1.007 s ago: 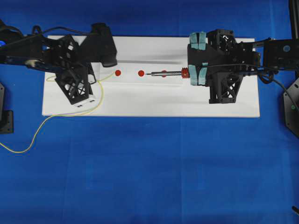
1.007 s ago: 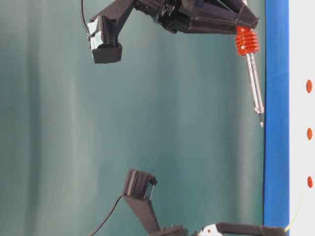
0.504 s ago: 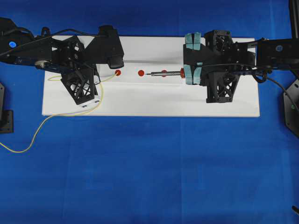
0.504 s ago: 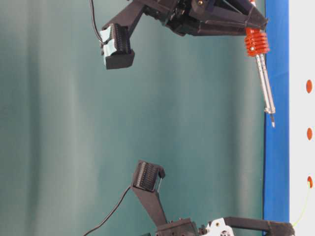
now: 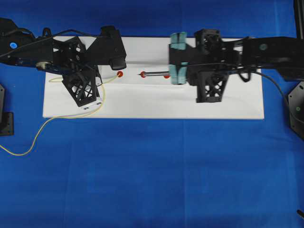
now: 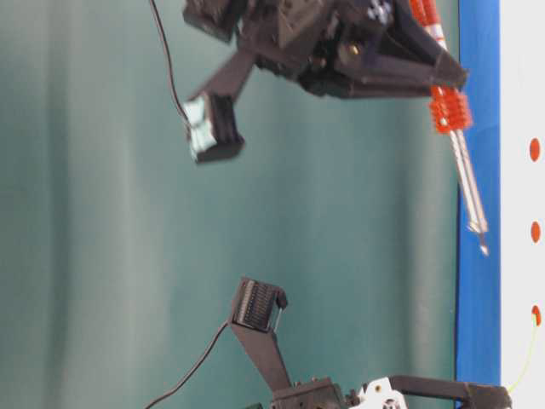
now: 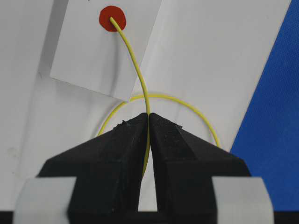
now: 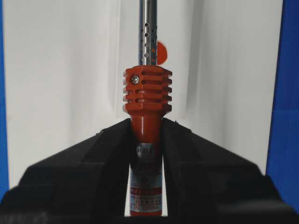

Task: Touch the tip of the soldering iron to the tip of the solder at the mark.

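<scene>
Left wrist view: my left claw [image 7: 148, 122] pinches the solder [image 7: 135, 65] shut, pinning its tip on the red mark [image 7: 112, 18] for the soldering iron [image 8: 145, 121] clamped in my right claw [image 8: 145, 135].

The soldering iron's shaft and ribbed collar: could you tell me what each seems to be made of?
The soldering iron:
Shaft: apparently polished metal; silvery, reflective, with small vent holes.
Ribbed collar: probably moulded plastic or similar; matte orange-red, finned, with a screw. The look leaves it open.
</scene>
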